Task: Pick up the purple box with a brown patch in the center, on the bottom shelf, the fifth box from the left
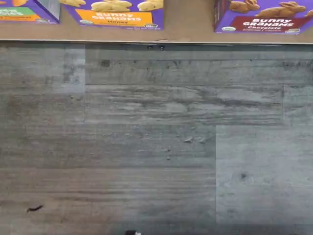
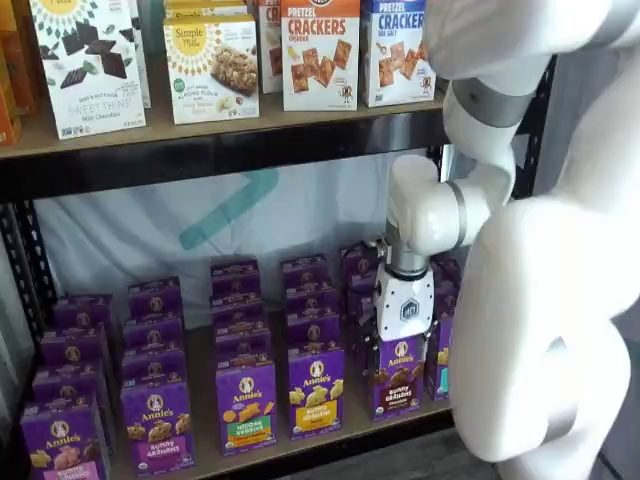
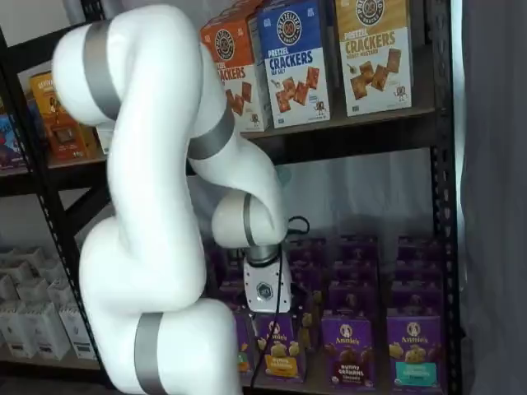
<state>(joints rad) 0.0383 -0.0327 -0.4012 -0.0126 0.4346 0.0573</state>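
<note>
The gripper (image 2: 402, 343) hangs just in front of the purple box (image 2: 398, 377) at the bottom shelf (image 2: 300, 440) front edge, probably lining up a top grab. Fingers are in front of the cartons, and the jaws seem spread wide, holding nothing.

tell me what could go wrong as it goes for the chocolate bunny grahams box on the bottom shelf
1. The purple box stands close beside its neighbours, such as the yellow-cracker carton; the jaws could clip or grab one.
2. More cartons stand right behind it, so a push could shove the row back.
3. The gripper hangs in front of the box; moving in off-centre might crush or tip it.
</note>
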